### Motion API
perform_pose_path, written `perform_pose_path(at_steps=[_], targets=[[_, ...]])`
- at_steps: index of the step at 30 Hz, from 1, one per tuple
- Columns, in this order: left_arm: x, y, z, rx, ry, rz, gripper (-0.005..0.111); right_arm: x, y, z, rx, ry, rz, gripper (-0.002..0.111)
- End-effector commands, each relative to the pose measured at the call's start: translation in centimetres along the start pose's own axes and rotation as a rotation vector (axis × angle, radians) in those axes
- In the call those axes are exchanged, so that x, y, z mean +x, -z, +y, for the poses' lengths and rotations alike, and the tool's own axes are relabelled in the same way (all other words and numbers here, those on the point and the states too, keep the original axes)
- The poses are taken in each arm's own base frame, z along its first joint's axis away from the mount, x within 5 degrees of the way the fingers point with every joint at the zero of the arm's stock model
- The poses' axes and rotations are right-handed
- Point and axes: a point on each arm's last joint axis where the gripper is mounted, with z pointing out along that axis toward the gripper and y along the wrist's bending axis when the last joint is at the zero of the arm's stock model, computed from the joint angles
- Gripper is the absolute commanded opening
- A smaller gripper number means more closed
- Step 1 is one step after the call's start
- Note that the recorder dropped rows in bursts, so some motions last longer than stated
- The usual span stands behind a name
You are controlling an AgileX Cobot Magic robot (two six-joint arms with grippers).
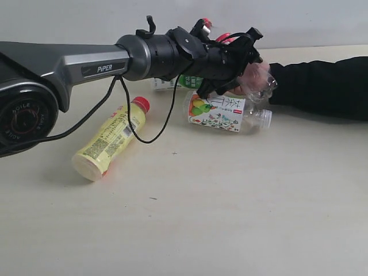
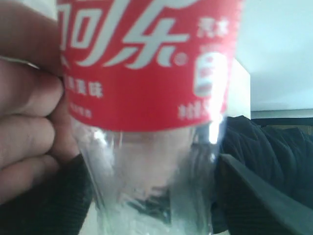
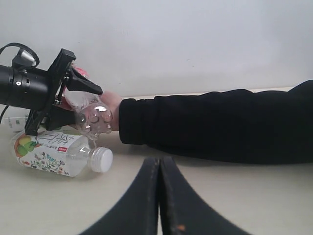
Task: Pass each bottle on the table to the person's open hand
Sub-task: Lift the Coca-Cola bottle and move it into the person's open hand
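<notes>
Reaching from the left of the exterior view past its middle, your left gripper [image 1: 246, 73] has its jaws opening around the clear plastic bottle with the red label [image 1: 262, 84], which hangs above the pale cream tabletop [image 1: 230, 201]. From the right wrist view you see one black finger above that bottle [image 3: 94, 116] and the other below it, with the bottle's lobed clear base facing the camera.

The person's hand [image 3: 112, 104] is on the same bottle, at the end of a black sleeve [image 3: 220, 125] that lies along the table from the right. Your left wrist view is filled by the red label [image 2: 146, 63], and the person's fingers [image 2: 29, 127] curl against the bottle's side just beside it.

Three bottles lie on their sides on the table. The clear plastic bottle with the colourful fruit label [image 1: 221, 112] sits just under the left gripper, its white cap towards the sleeve. The yellow plastic bottle with a red cap [image 1: 112, 138] is well apart from it, under the left arm. The white bottle with the green leaf label [image 1: 168, 84] shows only partly behind the arm.

Your right gripper [image 3: 159, 164] is well above the table, away from the sleeve, its two dark fingers pressed together with nothing between them.
</notes>
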Motion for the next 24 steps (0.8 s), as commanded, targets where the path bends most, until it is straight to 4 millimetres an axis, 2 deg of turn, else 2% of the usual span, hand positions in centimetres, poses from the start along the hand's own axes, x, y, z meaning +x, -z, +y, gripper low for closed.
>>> perform_pose_path(at_steps=[1,19,24], targets=[[-0.32,0.16,-0.27,0.010,0.000,-0.015,0.077,0.09,0.02,0.01,-0.002,0.001,-0.005,0.000],[0.45,0.24,-0.27,0.002,0.013,0.071,0.079,0.09,0.02,0.01,-0.002,0.001,-0.005,0.000],[0.36,1.07,-1.06,0.010,-0.028,0.118,0.079,0.09,0.02,0.01,-0.002,0.001,-0.005,0.000]])
